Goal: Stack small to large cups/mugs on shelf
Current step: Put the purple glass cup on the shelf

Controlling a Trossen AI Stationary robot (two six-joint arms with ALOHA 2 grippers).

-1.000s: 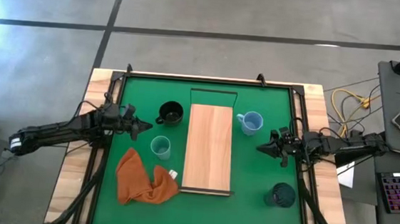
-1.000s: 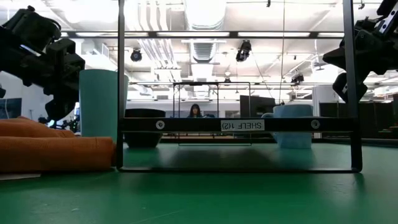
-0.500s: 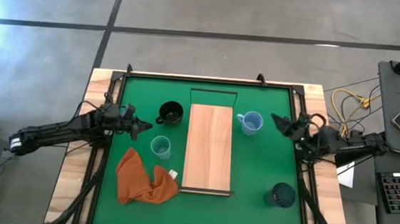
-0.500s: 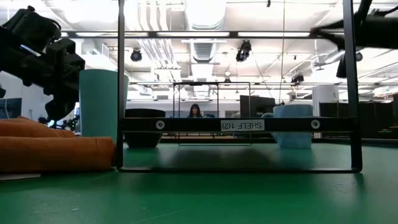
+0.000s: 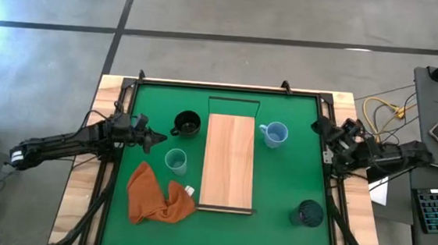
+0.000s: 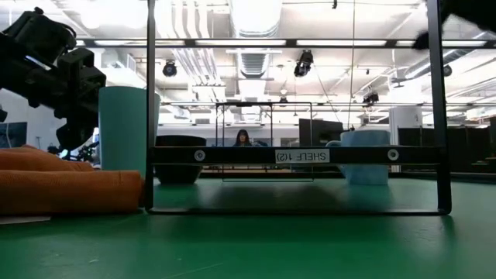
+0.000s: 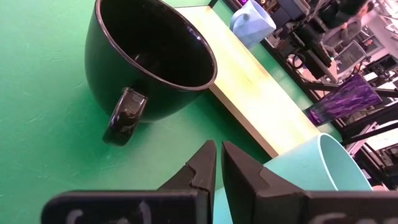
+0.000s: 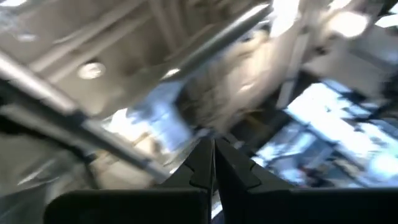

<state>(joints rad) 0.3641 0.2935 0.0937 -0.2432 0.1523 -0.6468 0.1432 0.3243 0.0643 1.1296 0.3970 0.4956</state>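
Observation:
The light-wood shelf [image 5: 228, 162] lies along the middle of the green mat. The black mug [image 5: 187, 124] and the teal cup [image 5: 175, 160] stand on the mat to its left. The light blue mug [image 5: 274, 134] stands to its right, and the dark purple cup [image 5: 306, 213] stands at the near right. My left gripper [image 5: 155, 139] is shut and empty, just left of the black mug [image 7: 149, 62] and the teal cup [image 7: 311, 171]. My right gripper [image 5: 319, 129] is shut and empty near the table's right edge, raised and pointing up at the ceiling [image 8: 211, 152].
An orange cloth [image 5: 158, 194] lies crumpled on the mat at the near left, beside the shelf's near end. The shelf's black wire frame [image 6: 294, 155] stands up at both ends. The mat between the light blue mug and the purple cup is bare.
My right gripper has drawn back from beside the shelf toward the table's far right, risen, and tipped upward until it points at the ceiling. It has almost left the low view at the top.

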